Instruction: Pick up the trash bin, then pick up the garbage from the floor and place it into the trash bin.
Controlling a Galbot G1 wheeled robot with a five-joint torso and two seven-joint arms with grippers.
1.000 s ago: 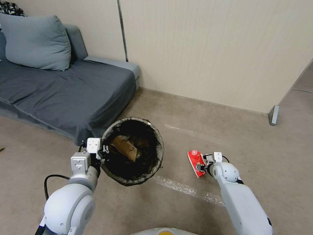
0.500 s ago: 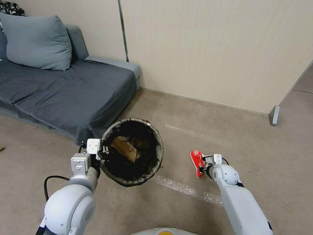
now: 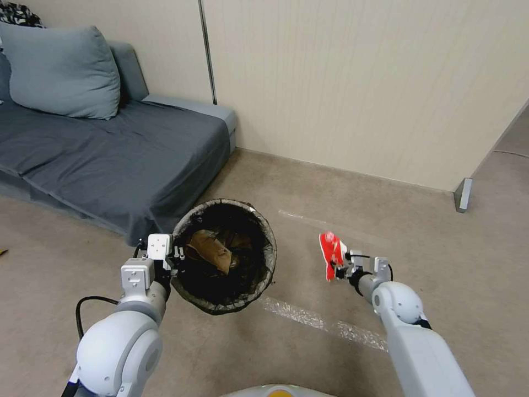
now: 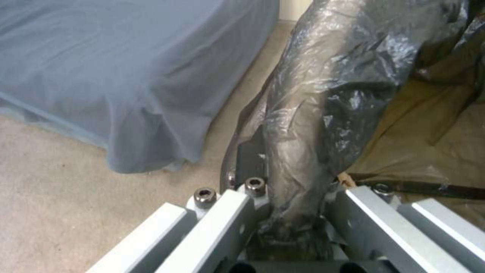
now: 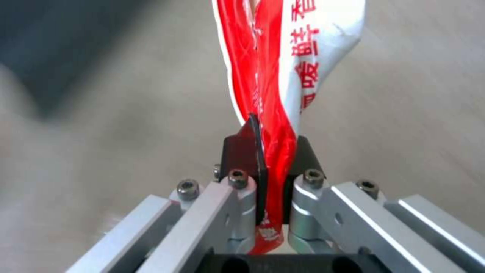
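Observation:
The trash bin (image 3: pixel 226 298) is a round bucket lined with a dark bag, held off the floor at centre left. My left gripper (image 3: pixel 168 263) is shut on its near-left rim; the left wrist view shows the bag-covered rim (image 4: pixel 308 125) pinched between the fingers. A tan paper bag (image 3: pixel 209 249) lies inside the bin. To the right of the bin my right gripper (image 3: pixel 340 268) is shut on the garbage, a crinkled red-and-white plastic wrapper (image 3: pixel 332 255), lifted above the floor. In the right wrist view the wrapper (image 5: pixel 283 60) sticks out from between the black pads (image 5: pixel 237 151).
A grey sofa (image 3: pixel 121 154) with a cushion (image 3: pixel 60 71) stands at the left, close behind the bin. A beige wall (image 3: pixel 358 82) runs across the back, with a metal foot (image 3: pixel 462 194) at the right. Strips of clear tape (image 3: pixel 319 322) lie on the tan floor.
My right gripper has lifted the red-and-white wrapper off the floor and carried it up, tilting it upright. The left arm and the bin have stayed still.

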